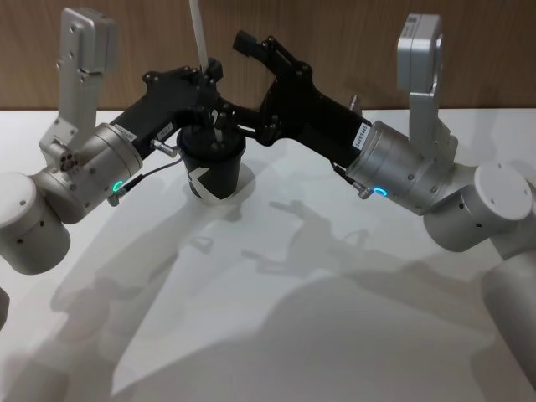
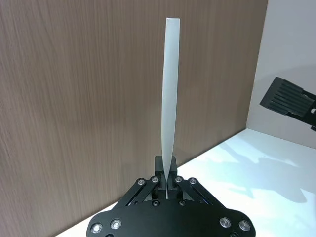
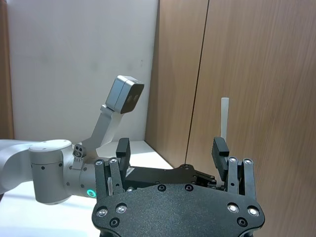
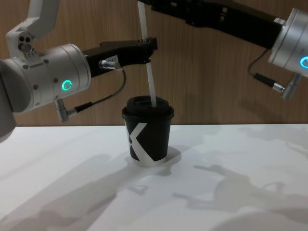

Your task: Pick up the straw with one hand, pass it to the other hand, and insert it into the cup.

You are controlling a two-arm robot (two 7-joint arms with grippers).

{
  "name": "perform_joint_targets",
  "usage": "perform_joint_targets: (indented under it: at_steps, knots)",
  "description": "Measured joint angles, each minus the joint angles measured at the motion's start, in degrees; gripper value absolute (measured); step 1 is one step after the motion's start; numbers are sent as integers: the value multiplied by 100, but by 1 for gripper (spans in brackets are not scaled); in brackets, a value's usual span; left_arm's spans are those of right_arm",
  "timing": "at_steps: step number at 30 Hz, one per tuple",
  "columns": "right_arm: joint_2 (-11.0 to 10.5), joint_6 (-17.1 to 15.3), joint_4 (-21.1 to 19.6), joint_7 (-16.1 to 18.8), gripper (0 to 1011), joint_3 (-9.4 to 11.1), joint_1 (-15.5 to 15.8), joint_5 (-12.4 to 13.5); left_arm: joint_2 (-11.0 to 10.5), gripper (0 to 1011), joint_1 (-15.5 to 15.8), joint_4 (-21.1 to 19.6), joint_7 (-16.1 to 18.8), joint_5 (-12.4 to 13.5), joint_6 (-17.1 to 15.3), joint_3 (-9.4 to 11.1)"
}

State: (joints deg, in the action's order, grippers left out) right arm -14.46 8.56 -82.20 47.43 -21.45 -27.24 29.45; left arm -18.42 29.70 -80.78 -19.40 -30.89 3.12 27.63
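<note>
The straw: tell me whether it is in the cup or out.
In. The straw runs down into the lid of the cup, standing nearly upright, with the left gripper shut on it above the lid.

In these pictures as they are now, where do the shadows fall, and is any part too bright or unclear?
Head view: soft grey shadows of both arms spread over the white table in front of the cup.
Chest view: the same shadows lie ahead of the cup; the straw is sharp.
Left wrist view: the straw looks wider in the middle, and the table is overexposed.
Right wrist view: evenly lit.
</note>
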Motion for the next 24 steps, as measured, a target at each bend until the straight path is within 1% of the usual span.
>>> perform_joint_targets:
  at_steps: [24]
  knots:
    - [0,0,0,0,1001,0,0,0,-60,15,-223,-352,-29,77,-22,-170]
